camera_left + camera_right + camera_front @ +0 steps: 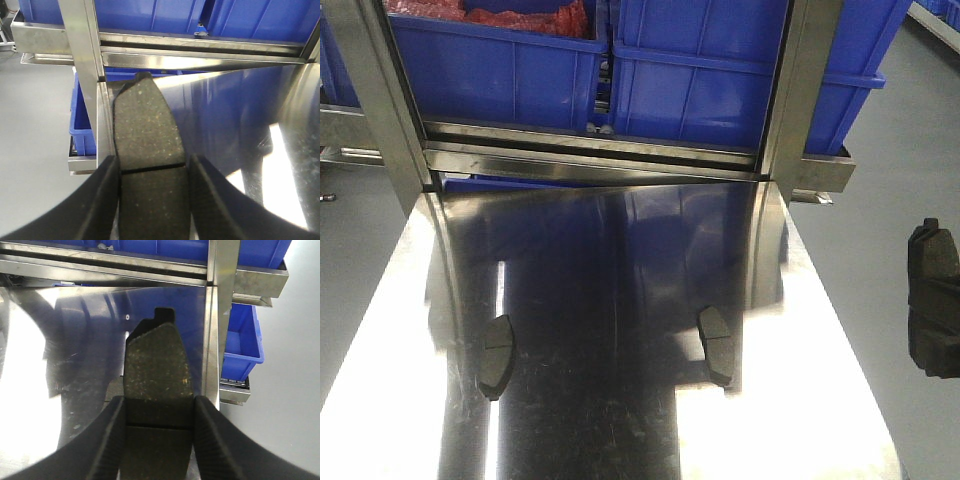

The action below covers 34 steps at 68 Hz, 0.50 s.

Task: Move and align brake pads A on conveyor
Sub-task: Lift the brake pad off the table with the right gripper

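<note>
Two brake pads lie flat on the shiny steel table top (pixel 620 250), one on the left (pixel 497 355) and one on the right (pixel 715 345). My left gripper (pixel 154 162) is shut on a third brake pad (pixel 145 125), holding it across its groove above the table's left edge. My right gripper (pixel 159 402) is shut on another brake pad (pixel 157 360), held above the table's right edge. That pad seems to be the dark shape at the right border of the front view (pixel 932 300). The conveyor is this steel table.
Blue plastic bins (pixel 700 70) stand behind a steel frame at the far end of the table; one holds red material (pixel 520 15). Steel uprights (pixel 375 90) (pixel 795 90) flank the table. A smaller blue bin (pixel 242 340) sits below its right side. Grey floor lies on both sides.
</note>
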Motion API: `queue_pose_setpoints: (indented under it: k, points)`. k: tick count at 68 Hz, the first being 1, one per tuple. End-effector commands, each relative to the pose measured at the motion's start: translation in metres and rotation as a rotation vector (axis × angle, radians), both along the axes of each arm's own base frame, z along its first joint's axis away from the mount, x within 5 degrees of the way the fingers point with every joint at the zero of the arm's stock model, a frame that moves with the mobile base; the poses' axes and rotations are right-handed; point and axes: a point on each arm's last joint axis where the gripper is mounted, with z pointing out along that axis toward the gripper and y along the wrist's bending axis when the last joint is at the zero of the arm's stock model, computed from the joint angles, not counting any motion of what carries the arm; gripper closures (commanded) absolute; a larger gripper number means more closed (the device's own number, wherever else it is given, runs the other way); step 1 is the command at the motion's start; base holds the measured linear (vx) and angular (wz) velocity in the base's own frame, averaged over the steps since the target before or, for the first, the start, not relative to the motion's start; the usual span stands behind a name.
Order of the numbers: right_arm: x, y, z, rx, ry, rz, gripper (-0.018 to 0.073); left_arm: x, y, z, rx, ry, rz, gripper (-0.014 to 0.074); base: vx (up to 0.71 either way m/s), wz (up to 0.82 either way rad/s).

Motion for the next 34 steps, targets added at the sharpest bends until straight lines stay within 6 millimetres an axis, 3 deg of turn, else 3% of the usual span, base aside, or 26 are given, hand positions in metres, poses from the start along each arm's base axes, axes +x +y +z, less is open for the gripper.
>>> queue_pose_setpoints:
  k: [1, 34]
  points:
    - [0.0023, 0.0001, 0.0181, 0.019, -0.123, 0.002, 0.0468, 0.0011, -0.0007, 0.0156, -0.018, -0.111, -0.004, 0.0566, 0.00, 0.00]
    - [0.0024, 0.0001, 0.0182, 0.019, -0.124, 0.002, 0.0468, 0.0016, -0.0008, 0.0154, -0.017, -0.109, -0.004, 0.0566, -0.05, 0.03]
